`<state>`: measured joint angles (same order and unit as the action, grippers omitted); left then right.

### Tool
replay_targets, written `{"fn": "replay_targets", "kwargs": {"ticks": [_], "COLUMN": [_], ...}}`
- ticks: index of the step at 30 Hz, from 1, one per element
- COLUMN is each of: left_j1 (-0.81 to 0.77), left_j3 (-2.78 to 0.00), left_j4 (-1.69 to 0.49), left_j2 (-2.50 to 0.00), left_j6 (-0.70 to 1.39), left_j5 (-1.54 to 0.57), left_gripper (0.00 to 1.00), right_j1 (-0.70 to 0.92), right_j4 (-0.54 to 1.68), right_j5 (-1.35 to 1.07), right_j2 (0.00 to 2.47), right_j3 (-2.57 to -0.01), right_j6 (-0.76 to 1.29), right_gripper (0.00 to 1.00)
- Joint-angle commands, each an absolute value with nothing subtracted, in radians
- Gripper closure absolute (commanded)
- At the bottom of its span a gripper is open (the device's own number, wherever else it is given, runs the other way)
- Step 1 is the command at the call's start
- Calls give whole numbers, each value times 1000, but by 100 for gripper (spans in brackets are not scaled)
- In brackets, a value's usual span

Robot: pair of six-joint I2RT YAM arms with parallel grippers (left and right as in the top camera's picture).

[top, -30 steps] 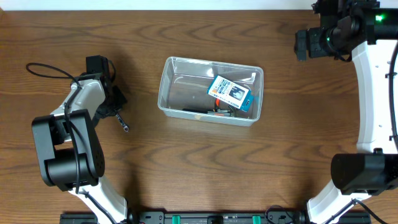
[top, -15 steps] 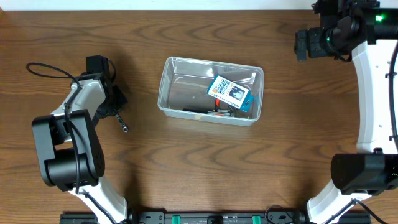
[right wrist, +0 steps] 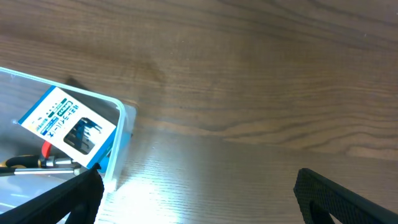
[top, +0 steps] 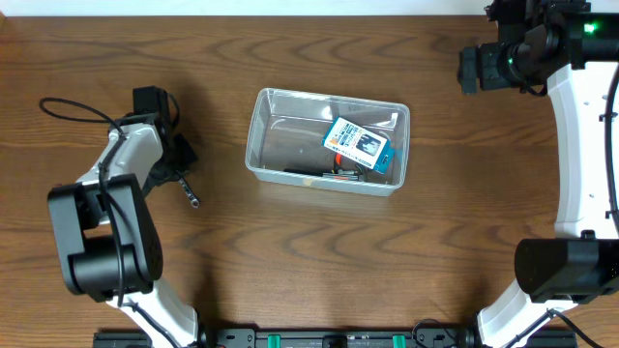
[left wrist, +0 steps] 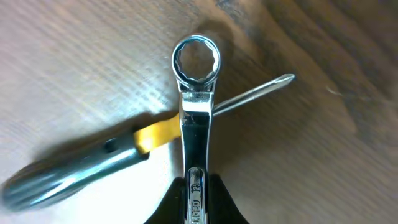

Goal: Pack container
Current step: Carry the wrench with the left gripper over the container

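The clear plastic container [top: 261,135] sits mid-table and holds a blue-and-white box [top: 359,144] and a small red-handled tool [top: 340,162]; its corner also shows in the right wrist view [right wrist: 118,155]. My left gripper [left wrist: 195,202] is shut on a steel ring wrench [left wrist: 195,93], held just above a screwdriver [left wrist: 93,158] with a dark handle and yellow collar lying on the table. In the overhead view the left gripper [top: 172,166] is at the table's left with the wrench tip [top: 191,196] beside it. My right gripper [right wrist: 199,199] is open and empty, high at the far right.
Bare wooden table [top: 319,261] surrounds the container. A black cable [top: 68,104] loops at the far left near the left arm. The right arm's base [top: 561,271] stands at the bottom edge.
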<state>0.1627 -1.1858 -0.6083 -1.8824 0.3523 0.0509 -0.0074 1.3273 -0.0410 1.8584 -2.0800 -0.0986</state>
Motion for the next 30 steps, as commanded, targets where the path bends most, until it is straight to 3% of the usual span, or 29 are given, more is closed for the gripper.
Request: {"fn": "replay_targets", "kwargs": {"ticks": [1, 7, 12, 21, 30], "left_j1": [166, 157, 103, -199, -446], "left_j3": [-1196, -1196, -1214, -1326, -1330], "left_j4": [-637, -722, -772, -721, -503], "left_j2": [-1781, -1663, -1555, -1398, -1486], "left_j6": [319, 192, -135, -583, -899], "left_j5": [50, 36, -122, -127, -128], "left_gripper": [94, 94, 94, 94, 94], "right_j1": [-10, -10, -10, -10, -10], "right_j4": [1331, 1330, 1328, 1328, 1340], "right_j5": [-41, -41, -41, -41, -41], "right_j2": [1871, 1871, 1871, 1871, 1871], "right_j3": [-2079, -2079, -2079, -2079, -2079], "right_j6": [-113, -113, -113, -113, -113], "right_gripper": [1, 1, 1, 1, 1]}}
